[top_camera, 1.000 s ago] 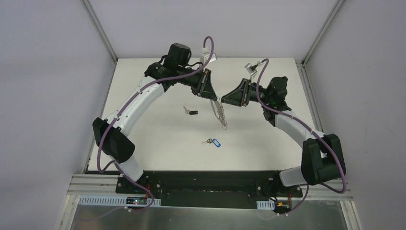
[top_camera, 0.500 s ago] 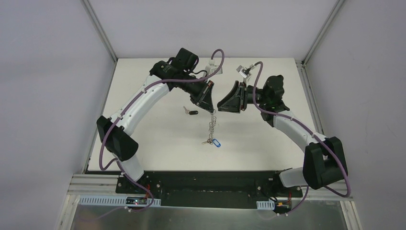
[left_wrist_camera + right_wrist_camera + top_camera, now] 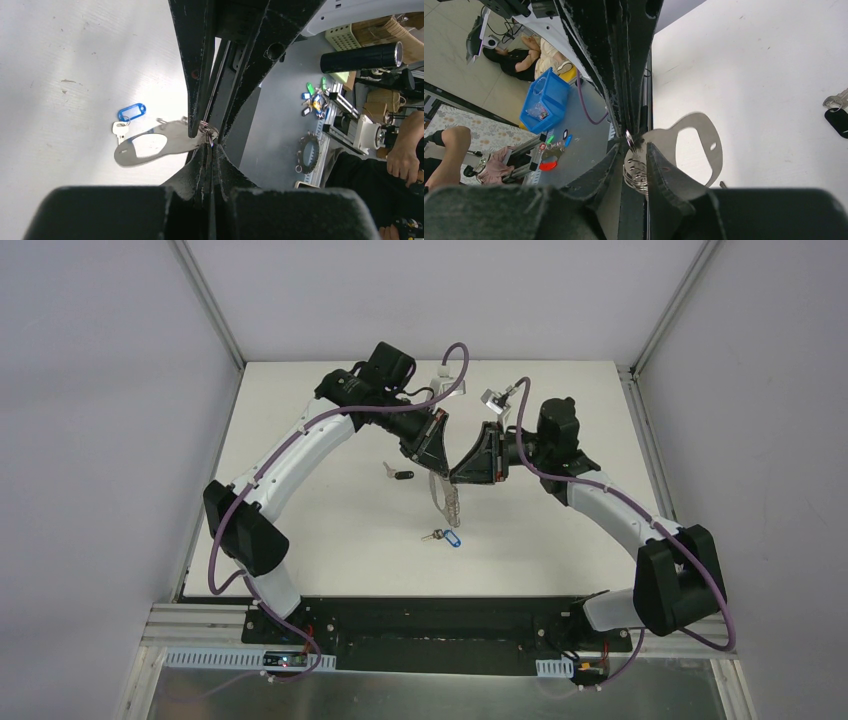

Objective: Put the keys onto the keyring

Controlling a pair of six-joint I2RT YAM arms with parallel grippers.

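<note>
1. Keys: you have two, both lying on the white table (image 3: 330, 530). One small black-headed metal key (image 3: 403, 475) sits left of centre, and one small metal key with a blue oval tag (image 3: 449, 538) sits nearer you, well apart.
2. You have one pale silvery oval metal keyring (image 3: 447, 498), hanging mid-scene above the table with small wire rings (image 3: 636, 176) strung down its right side.
3. Your left gripper (image 3: 210, 150) is clamped tight on its upper end.
4. Your right gripper (image 3: 635, 160) meets it from the right, jaws slightly apart around the rings. You cannot tell whether they pinch.
</note>
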